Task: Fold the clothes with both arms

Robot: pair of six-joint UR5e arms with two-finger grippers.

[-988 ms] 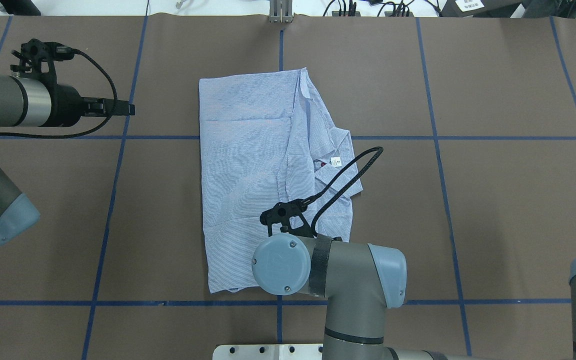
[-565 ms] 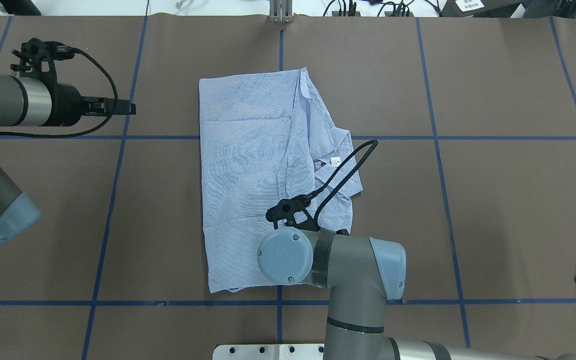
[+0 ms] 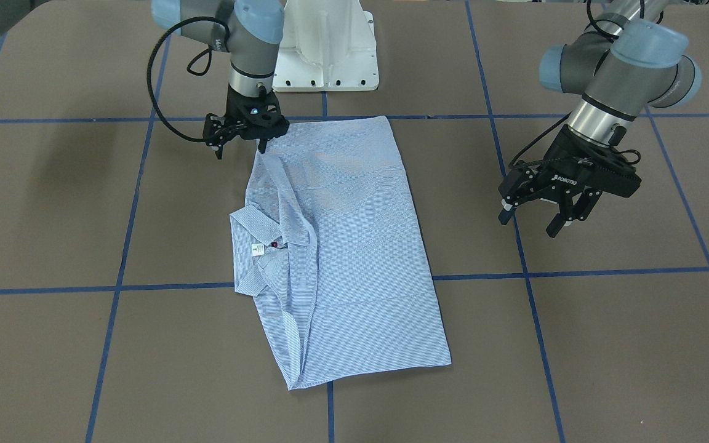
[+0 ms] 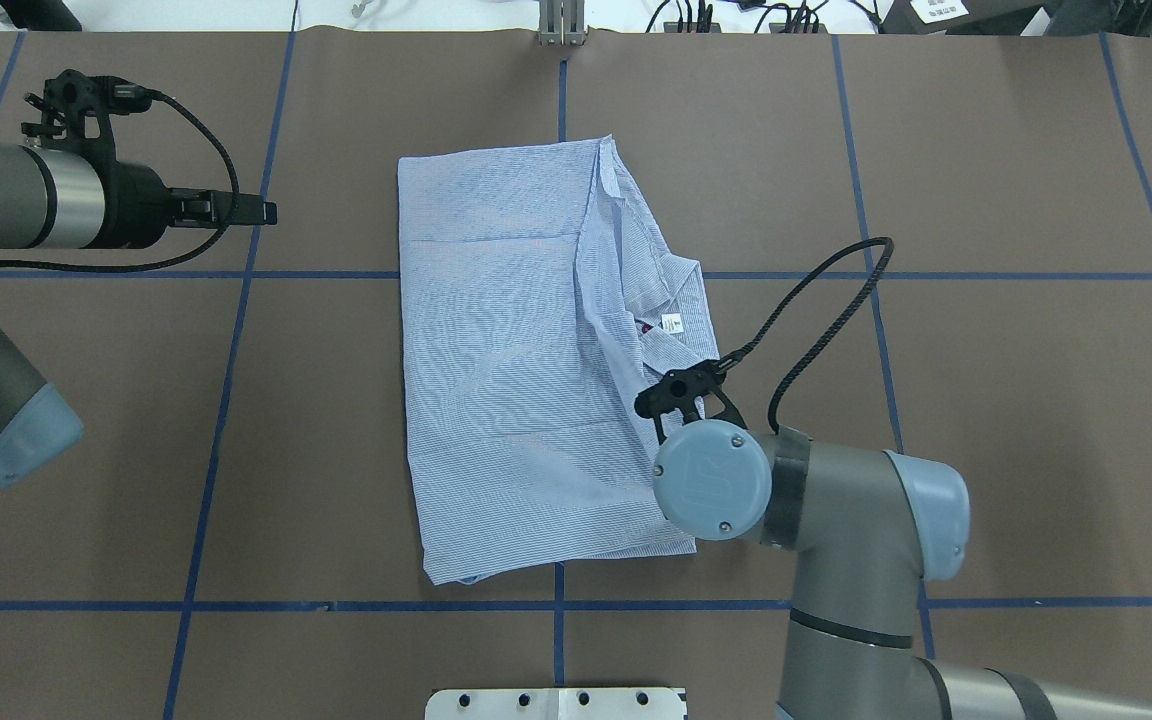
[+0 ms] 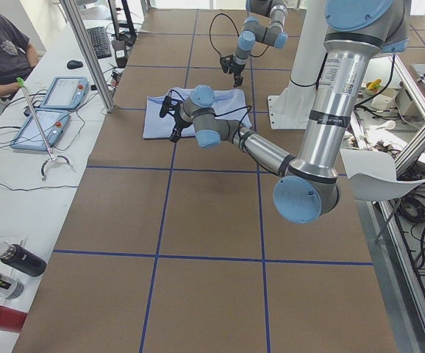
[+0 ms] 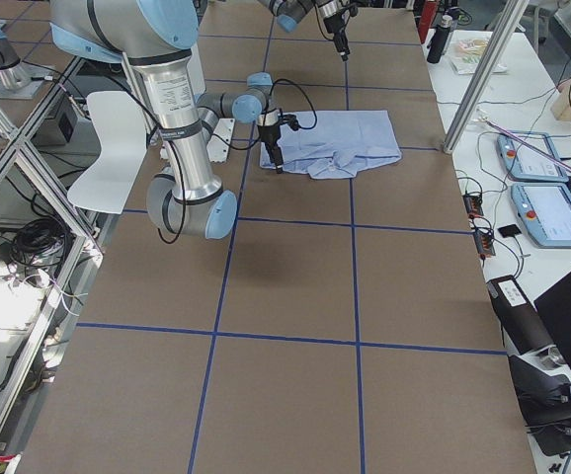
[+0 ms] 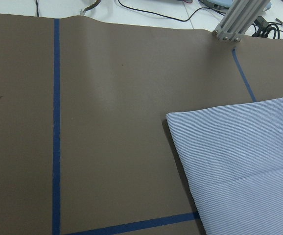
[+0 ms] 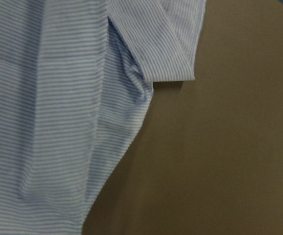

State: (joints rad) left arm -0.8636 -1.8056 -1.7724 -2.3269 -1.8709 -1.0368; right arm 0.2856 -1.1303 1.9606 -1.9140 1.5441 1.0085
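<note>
Overhead exterior view: the shirt [image 4: 506, 370] lies folded into a tall rectangle at the middle of the brown table [image 4: 986, 400], straddling the blue tape lines [image 4: 936, 276], with its collar [image 4: 681, 300] and white neck label [image 4: 672, 322] turned toward the robot's right side and a red button [image 4: 647, 327] just beside the label. Compared with one second earlier, the right arm [image 4: 836, 500] has swung toward the robot's right: its light blue wrist cap [image 4: 712, 480], then over the shirt's near middle, now sits over the near right part of the cloth, so the near edge it formerly hid shows as far as the right corner. The black cable [image 4: 826, 320] looped from that wrist, earlier lying over the collar, now arcs out over bare table. In the front-facing view the right gripper [image 3: 240, 149] stands at the shirt's corner nearest the robot with its slim fingers spread and no cloth between them; whether one fingertip touches the fabric cannot be told. The left arm [image 4: 6, 205] has barely shifted, reaching in well apart from the shirt on the robot's left, and the left gripper [image 3: 528, 225] hangs above bare table with its fingers parted and nothing in them. The shirt's outline and place on the table are otherwise as before.
</note>
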